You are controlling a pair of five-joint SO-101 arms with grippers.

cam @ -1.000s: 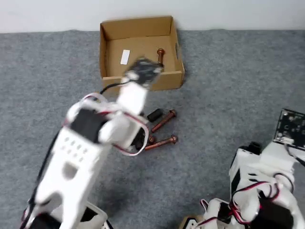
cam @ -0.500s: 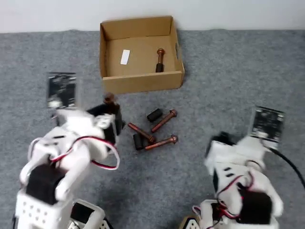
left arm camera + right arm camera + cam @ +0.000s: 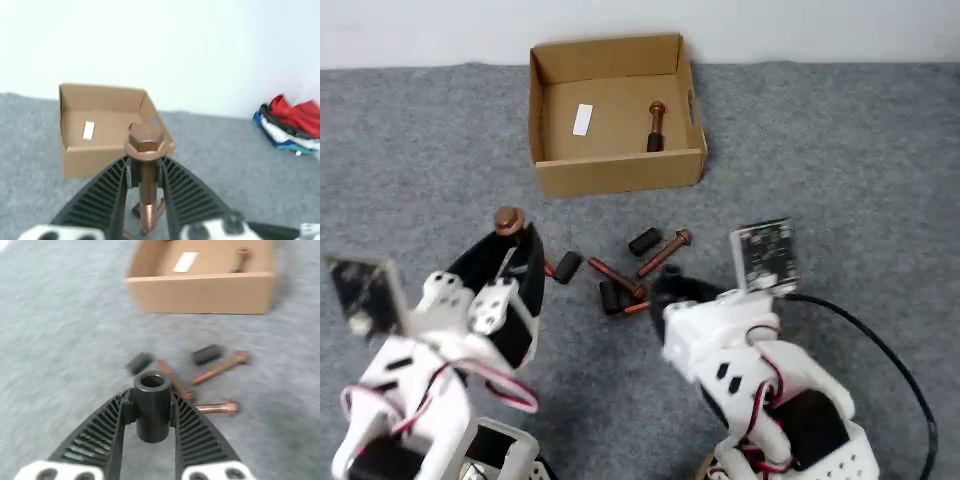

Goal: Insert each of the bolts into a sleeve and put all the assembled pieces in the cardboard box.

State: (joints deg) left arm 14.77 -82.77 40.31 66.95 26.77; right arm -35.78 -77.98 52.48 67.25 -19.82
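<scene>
My left gripper (image 3: 145,169) is shut on a copper bolt (image 3: 144,150), held upright with its hex head on top; in the high view this left gripper (image 3: 510,240) and its bolt (image 3: 507,220) are left of the loose parts. My right gripper (image 3: 151,402) is shut on a black sleeve (image 3: 151,407), its bore facing up, near the pile at the right gripper (image 3: 665,287). The cardboard box (image 3: 620,172) at the back holds one bolt in a sleeve (image 3: 656,126). Loose bolts (image 3: 665,252) (image 3: 615,276) and sleeves (image 3: 645,241) (image 3: 567,266) (image 3: 610,297) lie on the grey mat.
A white label (image 3: 582,119) lies on the box floor. A third loose bolt (image 3: 216,408) lies by the pile. A heap of clothes (image 3: 295,125) sits far off beside the mat. A black cable (image 3: 890,355) trails from the right arm.
The left arm drew back from over the pile toward the near left, carrying the bolt upright. The right arm swung left from the near right corner to the loose parts.
</scene>
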